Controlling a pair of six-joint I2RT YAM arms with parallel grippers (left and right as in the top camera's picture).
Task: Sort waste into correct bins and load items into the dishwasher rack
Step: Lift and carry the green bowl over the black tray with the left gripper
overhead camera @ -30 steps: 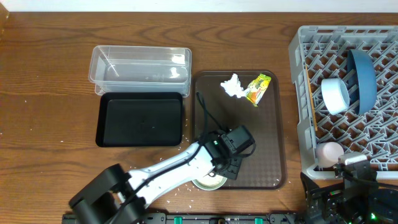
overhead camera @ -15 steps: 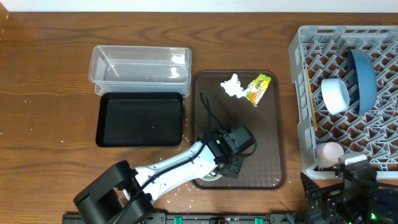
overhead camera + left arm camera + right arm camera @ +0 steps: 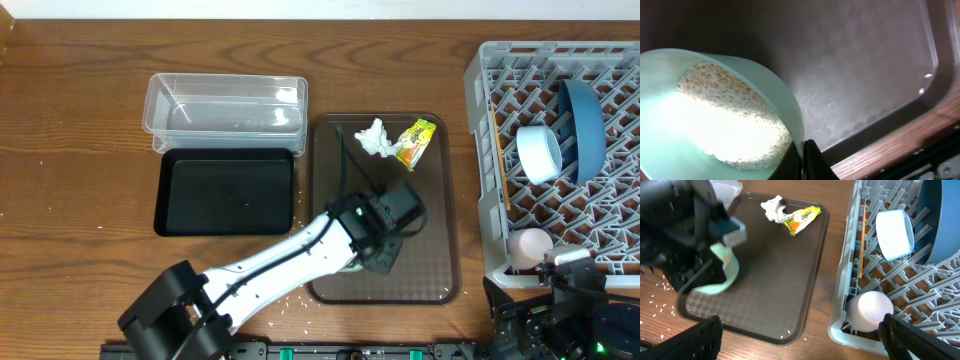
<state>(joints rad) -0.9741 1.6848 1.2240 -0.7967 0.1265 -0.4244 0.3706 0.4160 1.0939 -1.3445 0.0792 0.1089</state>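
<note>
My left gripper (image 3: pixel 804 151) is shut on the rim of the pale green bowl (image 3: pixel 715 90), one finger inside and one outside. The bowl holds a heap of white rice (image 3: pixel 725 117) and hangs tilted over the brown tray (image 3: pixel 865 75). From above, the left arm (image 3: pixel 378 235) hides the bowl; the right wrist view shows the bowl (image 3: pixel 725 272) beneath that arm. A crumpled tissue (image 3: pixel 373 138) and a green-and-yellow wrapper (image 3: pixel 416 142) lie at the tray's far end. My right gripper (image 3: pixel 800 342) stands open near the rack's front corner, holding nothing.
The clear tub (image 3: pixel 225 112) and black tray (image 3: pixel 225 192) sit left of the brown tray. The grey rack (image 3: pixel 480 150) on the right holds a blue bowl (image 3: pixel 585 115), a white bowl (image 3: pixel 540 152), a pink cup (image 3: pixel 530 243) and chopsticks (image 3: pixel 502 165). Loose rice grains (image 3: pixel 660 307) dot the table.
My left gripper closed on the green bowl's rim at the tray's near edge, then carried it up and toward the middle of the tray. The right arm stayed still.
</note>
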